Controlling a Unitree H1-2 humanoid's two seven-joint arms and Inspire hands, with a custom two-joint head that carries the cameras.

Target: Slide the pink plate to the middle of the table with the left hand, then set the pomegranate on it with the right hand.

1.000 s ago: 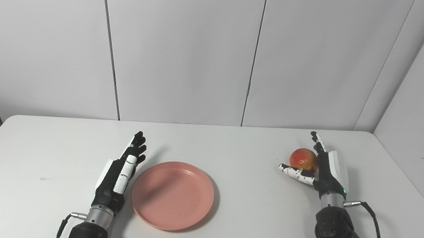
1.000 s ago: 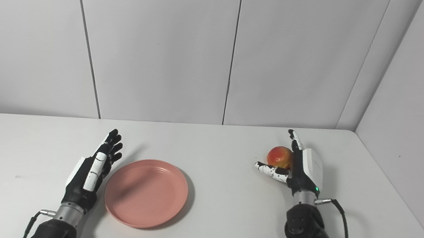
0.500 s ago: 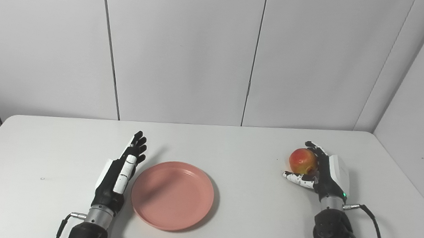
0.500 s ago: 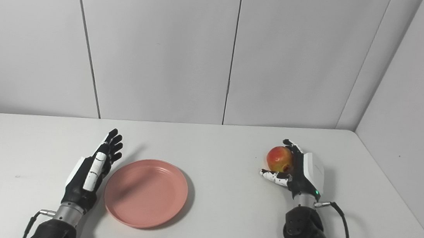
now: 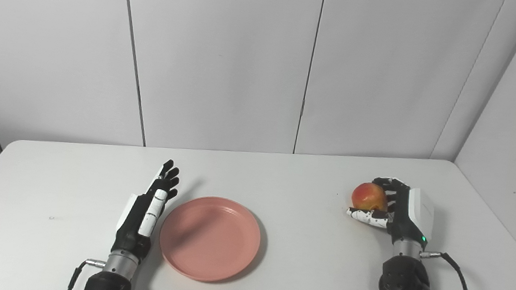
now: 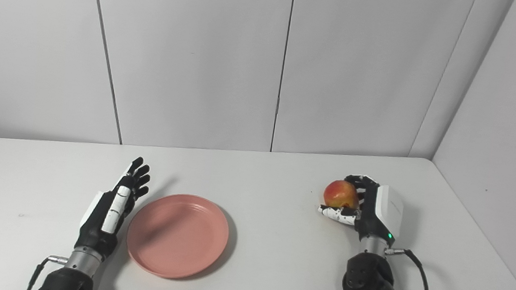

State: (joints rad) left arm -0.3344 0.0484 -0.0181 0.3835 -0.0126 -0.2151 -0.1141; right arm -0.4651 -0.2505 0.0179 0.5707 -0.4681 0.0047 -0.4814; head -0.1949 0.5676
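The pink plate (image 5: 210, 237) lies flat on the white table (image 5: 46, 181), near the middle and toward the front. My left hand (image 5: 146, 212) rests edge-on just left of the plate's rim, open, fingers straight and pointing away from me. On the right side, the red-yellow pomegranate (image 5: 368, 196) sits in my right hand (image 5: 396, 211), whose fingers curl over its top and far side with the thumb underneath. The hand is shut on the fruit, just above the tabletop.
Grey wall panels (image 5: 218, 60) close off the table's far edge and right side. A black cable (image 5: 458, 278) trails from the right wrist over the table's front right corner.
The right hand's fingers have curled from straight to closed around the pomegranate, and the thumb has drawn in beneath it. The left hand and plate have not moved.
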